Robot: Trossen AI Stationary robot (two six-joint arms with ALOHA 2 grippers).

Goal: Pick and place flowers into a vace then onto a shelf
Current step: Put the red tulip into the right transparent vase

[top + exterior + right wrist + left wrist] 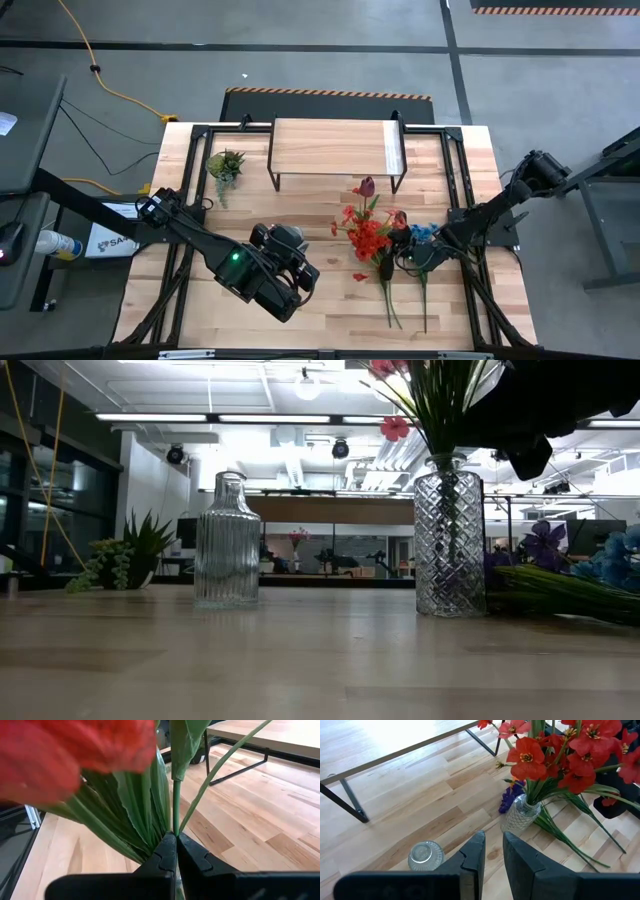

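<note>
The worktop (200,300) is a light plank surface. On it stands the shelf (330,147) at the far middle, on dark legs, with a small green potted plant (225,165) to its left. Nearer the middle stand a ribbed glass bottle (227,542) and a cut-glass vase (449,535) holding flowers (368,236). More blooms (570,575) lie flat on the planks beside the vase.

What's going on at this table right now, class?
The right end effector is shut on a green stem among the red flowers standing in a cut-glass vase. More flowers, blue and purple, lie on the table beside it. The left end effector hovers over a ribbed glass bottle, holding nothing. The shelf at the back is bare.
</note>
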